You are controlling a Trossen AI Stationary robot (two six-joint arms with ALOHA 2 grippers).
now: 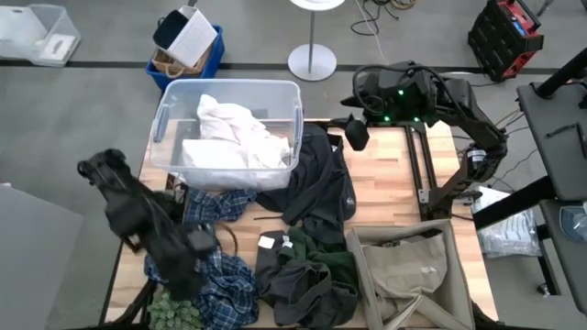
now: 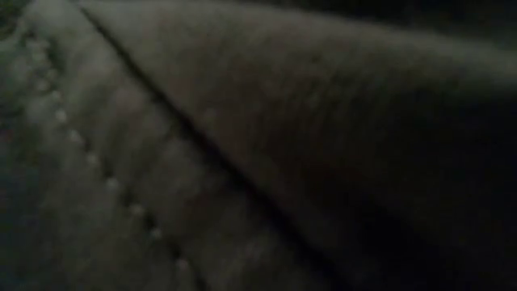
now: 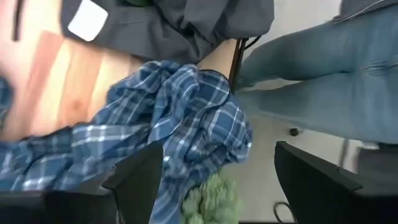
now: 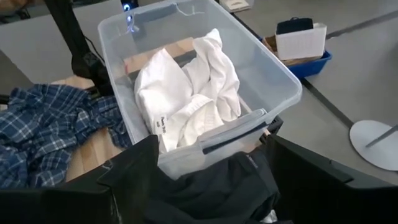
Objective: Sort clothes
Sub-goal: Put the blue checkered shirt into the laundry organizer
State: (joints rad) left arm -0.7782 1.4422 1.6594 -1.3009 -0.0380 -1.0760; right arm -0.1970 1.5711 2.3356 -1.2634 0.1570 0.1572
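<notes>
A blue-and-white plaid garment [image 1: 225, 275] [image 3: 180, 118] lies crumpled at the table's near left. My left gripper [image 1: 194, 246] [image 3: 217, 180] is open well above it, with the cloth under its fingers. White clothes [image 1: 234, 133] [image 4: 186, 93] lie in a clear plastic bin [image 1: 160, 119] [image 4: 273, 68] at the far left. A dark grey garment [image 1: 316, 179] [image 4: 211, 186] lies beside the bin. My right gripper [image 1: 356, 136] [image 4: 217, 174] is open above its far end. Dark green [image 1: 332, 249] and black [image 1: 293, 284] garments lie at the near middle. Beige clothes [image 1: 408, 266] fill a box.
The beige box [image 1: 459, 275] stands at the near right. A small green plant [image 1: 174, 312] [image 3: 211, 196] sits at the near left edge. A person's jeans-clad legs [image 3: 311, 62] stand beyond that edge. Dark fabric [image 2: 258, 145] fills the whole low view. A blue crate [image 1: 206, 60] stands beyond the table.
</notes>
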